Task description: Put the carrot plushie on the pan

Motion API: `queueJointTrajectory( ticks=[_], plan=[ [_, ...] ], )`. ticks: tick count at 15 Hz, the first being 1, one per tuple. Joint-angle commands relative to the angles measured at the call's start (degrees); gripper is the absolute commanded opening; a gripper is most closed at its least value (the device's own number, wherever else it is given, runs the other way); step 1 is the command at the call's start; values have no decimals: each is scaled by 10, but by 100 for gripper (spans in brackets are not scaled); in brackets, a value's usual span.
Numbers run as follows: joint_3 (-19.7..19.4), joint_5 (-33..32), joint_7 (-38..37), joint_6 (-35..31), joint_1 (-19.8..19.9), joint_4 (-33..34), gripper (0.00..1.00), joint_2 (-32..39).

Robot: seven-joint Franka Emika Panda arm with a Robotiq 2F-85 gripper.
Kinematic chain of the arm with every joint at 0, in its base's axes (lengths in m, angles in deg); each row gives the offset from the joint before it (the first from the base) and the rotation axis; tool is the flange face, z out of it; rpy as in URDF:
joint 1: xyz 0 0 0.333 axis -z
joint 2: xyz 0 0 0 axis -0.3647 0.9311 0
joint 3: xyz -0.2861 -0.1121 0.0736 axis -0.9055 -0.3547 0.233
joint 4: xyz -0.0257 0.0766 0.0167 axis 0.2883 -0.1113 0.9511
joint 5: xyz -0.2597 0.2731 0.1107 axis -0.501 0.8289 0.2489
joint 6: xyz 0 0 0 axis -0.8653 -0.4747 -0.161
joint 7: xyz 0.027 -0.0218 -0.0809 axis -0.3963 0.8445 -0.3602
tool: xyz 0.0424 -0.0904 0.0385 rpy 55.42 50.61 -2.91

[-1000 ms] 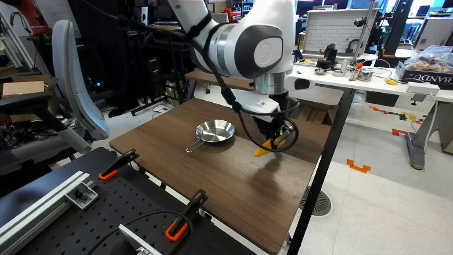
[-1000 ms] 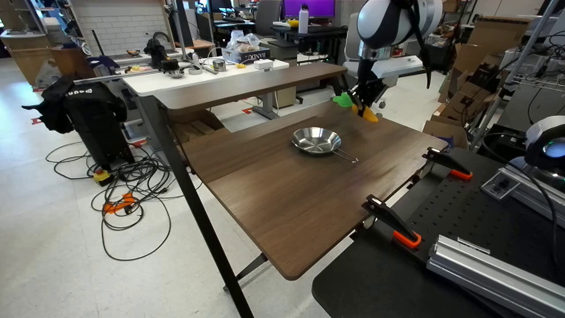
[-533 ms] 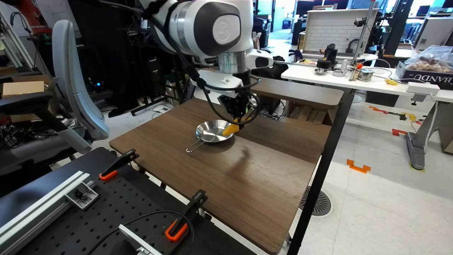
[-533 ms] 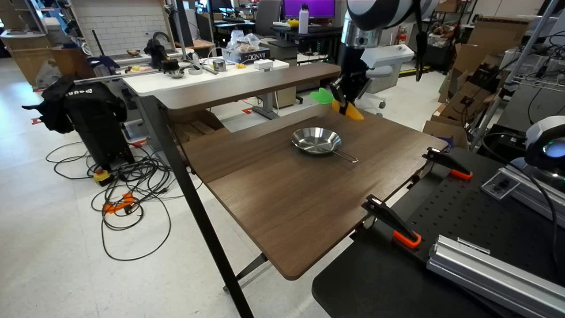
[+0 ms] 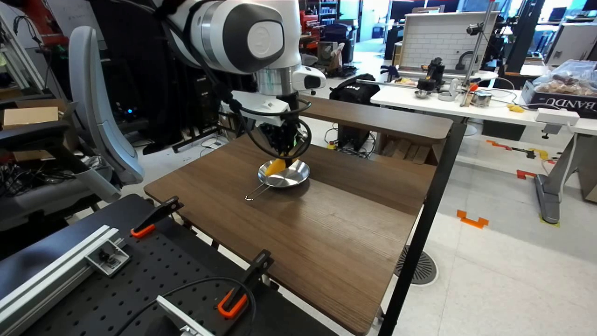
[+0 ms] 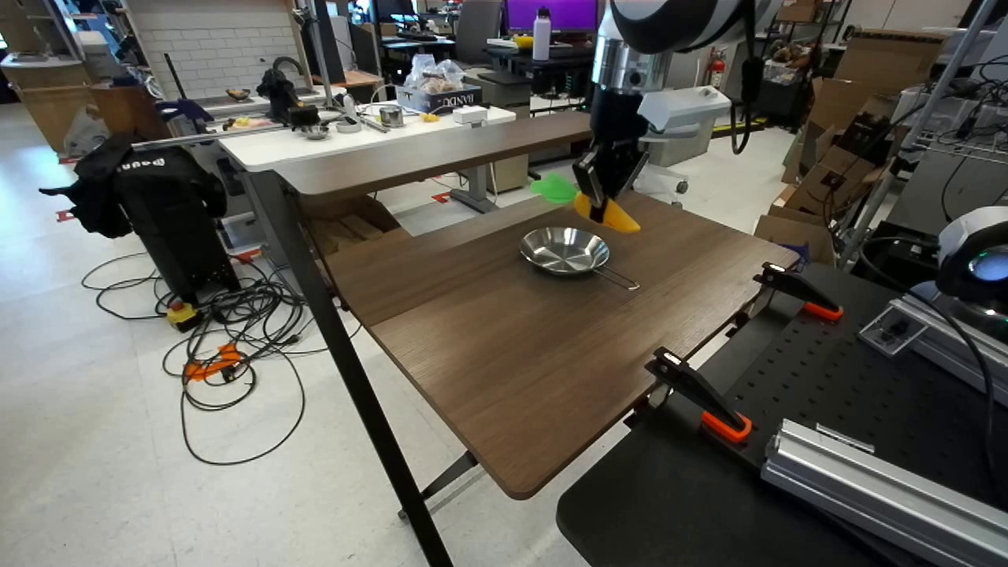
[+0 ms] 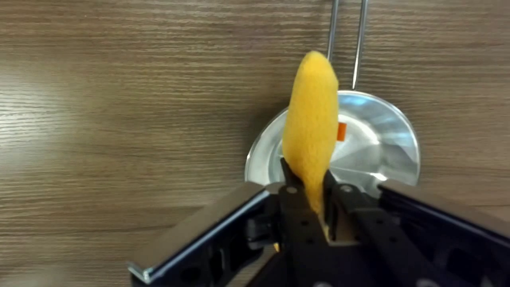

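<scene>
Black cables [image 6: 236,305] litter pale flooring [image 6: 94,441] beside a brown wood-grain table [image 6: 512,378] bearing a round silver-metal pan [image 6: 565,253] — aloft, overlapping it in the wrist view (tip toward twelve o'clock), an orange cone-shaped carrot plushie [image 7: 312,123], clamped in the black gripper [image 7: 306,168].

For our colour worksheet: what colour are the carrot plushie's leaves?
Bright green leaves, clearest in an exterior view.

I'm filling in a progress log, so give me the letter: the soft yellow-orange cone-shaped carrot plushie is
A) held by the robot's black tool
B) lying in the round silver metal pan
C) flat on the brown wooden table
A: the wrist view shows the tool closed on the carrot plushie, and in an exterior view it is apart from the pan.
</scene>
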Motion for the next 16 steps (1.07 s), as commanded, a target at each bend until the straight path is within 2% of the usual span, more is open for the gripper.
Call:
queueJointTrajectory(
  ticks=[1, 2, 4, 10, 12, 16],
  plan=[
    [9, 11, 18, -10, -3, -5, 3, 1],
    [12, 13, 22, -8, -1, -4, 37, 3],
    [13, 11, 20, -7, -2, -2, 44, 7],
    [15, 12, 19, -1, -3, -11, 88, -8],
    [17, 13, 20, 1, -3, -19, 99, -19],
    [21, 13, 21, 0, -4, -38, 100, -48]
  ],
)
